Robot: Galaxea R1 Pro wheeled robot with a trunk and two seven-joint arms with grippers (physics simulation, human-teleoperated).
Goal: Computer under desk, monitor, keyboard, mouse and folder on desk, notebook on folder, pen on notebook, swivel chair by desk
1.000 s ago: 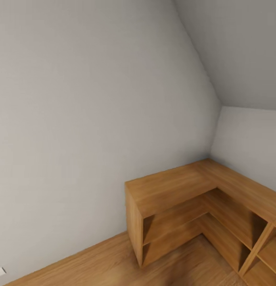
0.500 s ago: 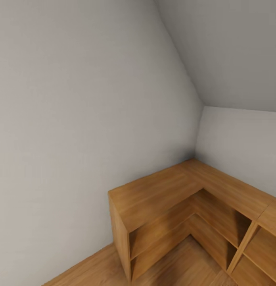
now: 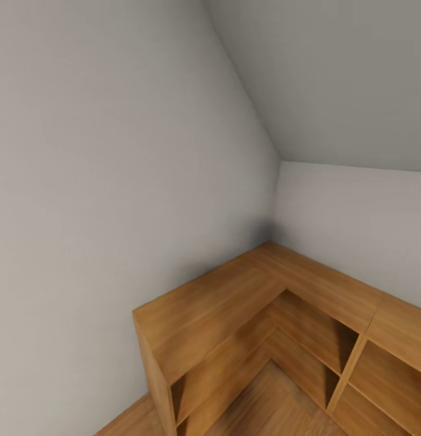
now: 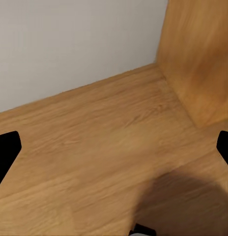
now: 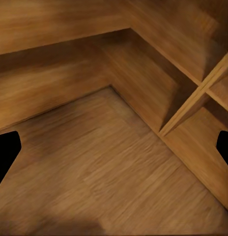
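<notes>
I am in the bedroom, facing a corner of grey wall [image 3: 114, 181] under the sloped ceiling [image 3: 343, 79]. The desk, the swivel chair and the task's other things are out of view. In the left wrist view my left gripper [image 4: 114, 152] is open over the light wood plank floor [image 4: 94, 147], its black fingertips [image 4: 6, 152] at the picture's two sides. My right gripper [image 5: 114, 152] is open too, over the floor in front of the cabinet shelves, with nothing between its fingers.
A light wooden L-shaped low cabinet [image 3: 234, 297] with open shelves fills the corner. Its end panel [image 4: 202, 54] stands close to my left gripper. A shelf divider [image 5: 192, 105] lies ahead of my right gripper.
The whole head view has shifted: the cabinet and wall corner slid left and slightly down in the picture, so the camera turned right. Nothing in the room moved.
</notes>
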